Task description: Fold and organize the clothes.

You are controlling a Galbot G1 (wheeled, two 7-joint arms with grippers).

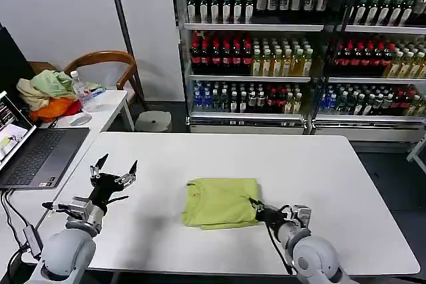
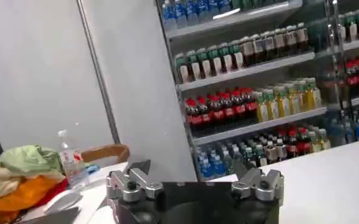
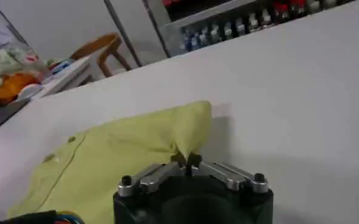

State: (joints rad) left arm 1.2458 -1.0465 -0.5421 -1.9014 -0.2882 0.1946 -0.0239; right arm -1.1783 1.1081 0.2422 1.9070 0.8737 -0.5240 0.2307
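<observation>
One right tool (image 1: 255, 208) was pinched shut on the right edge of one folded lime T-shirt (image 1: 219, 201) lying mid-bench (image 1: 319, 184); one left tool (image 1: 116, 167) hovered apart, fingers spread, holding nothing.

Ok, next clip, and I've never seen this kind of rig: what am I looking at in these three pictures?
A two-armed robot at a white table. One picture looks down from its head; the other two come from cameras on its wrists. A folded lime-green T-shirt lies on the table. The right gripper is shut on the shirt's right edge. The left gripper is raised off to the left, open, holding nothing. A laptop and a heap of other garments sit on a side table.
</observation>
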